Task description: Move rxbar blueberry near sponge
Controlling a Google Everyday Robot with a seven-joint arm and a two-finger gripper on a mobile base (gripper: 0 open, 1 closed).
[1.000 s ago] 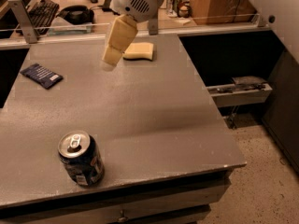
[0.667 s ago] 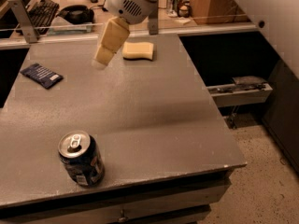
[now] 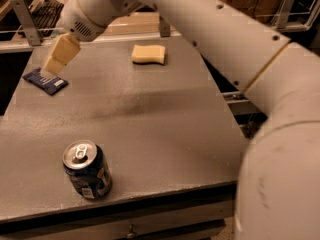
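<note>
Stretching in from the right, the arm tilts its gripper (image 3: 53,65) down high above the table, near the rxbar blueberry (image 3: 46,82), with the sponge (image 3: 148,54) well to the bar's right. How wide the gripper stands can't be told, and it hides the bar's upper edge.

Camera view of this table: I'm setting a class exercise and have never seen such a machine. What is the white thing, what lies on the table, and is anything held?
The white thing is a robot arm; one camera looks down at a grey table. Its cream-coloured gripper hangs at the far left, well above the table near the rxbar blueberry, a dark-blue snack bar. A pale yellow sponge lies further back; a soda can stands in front. Nothing seems held: the bar lies flat.
</note>
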